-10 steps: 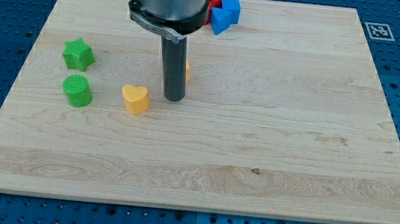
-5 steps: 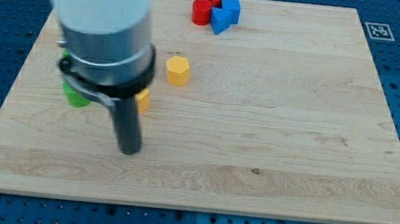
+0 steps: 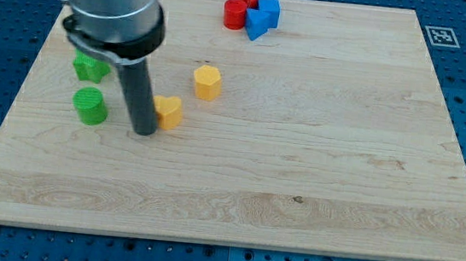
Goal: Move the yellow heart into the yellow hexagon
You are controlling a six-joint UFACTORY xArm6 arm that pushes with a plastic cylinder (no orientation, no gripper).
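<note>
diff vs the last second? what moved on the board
My tip swung from beside the yellow hexagon down toward the view's bottom left, then came back up against the left side of the yellow heart. The heart has shifted slightly right, toward the hexagon, but the two are still apart. The hexagon, the green blocks and the red and blue cluster stayed put.

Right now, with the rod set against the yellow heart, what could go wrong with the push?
My tip sits at the yellow heart's left side, slightly below its centre. The yellow hexagon lies up and to the right, so an off-centre push may spin the heart or let it slip past. The rod also hides the heart's left edge, so whether they touch is uncertain.
</note>
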